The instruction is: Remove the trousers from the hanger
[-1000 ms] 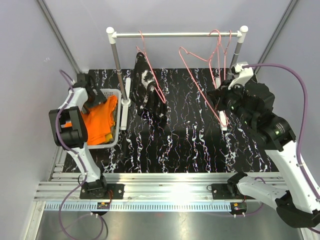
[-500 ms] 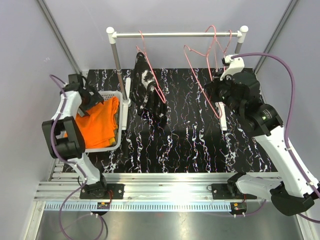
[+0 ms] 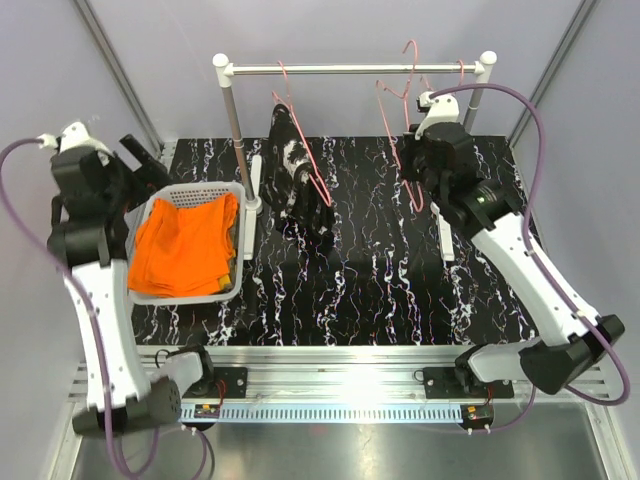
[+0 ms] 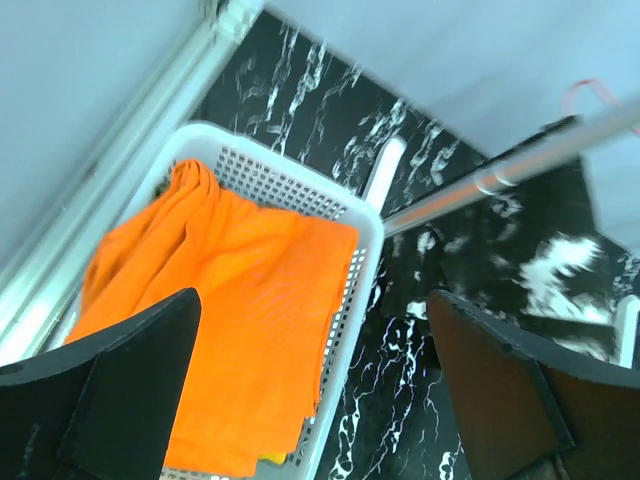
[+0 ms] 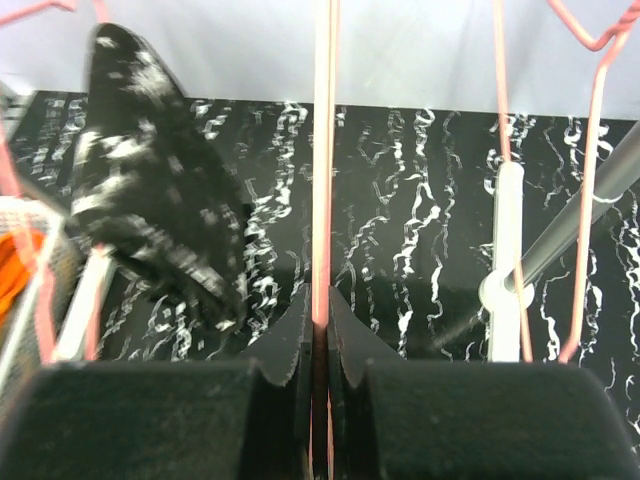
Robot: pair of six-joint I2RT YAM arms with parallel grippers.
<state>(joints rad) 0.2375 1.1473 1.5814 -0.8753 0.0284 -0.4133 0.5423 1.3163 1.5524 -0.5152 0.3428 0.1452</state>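
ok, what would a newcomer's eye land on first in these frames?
The bright orange trousers stand out most, piled in the white basket at the table's left. Next are the black white-splashed trousers, hanging under the rail at centre. Near the rail's right end, the right gripper has its jaws shut on the wire of an empty pink hanger.

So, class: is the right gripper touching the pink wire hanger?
Touching. The right wrist view shows the right gripper with its jaws shut on the pink wire hanger, whose wire runs straight up from between them.
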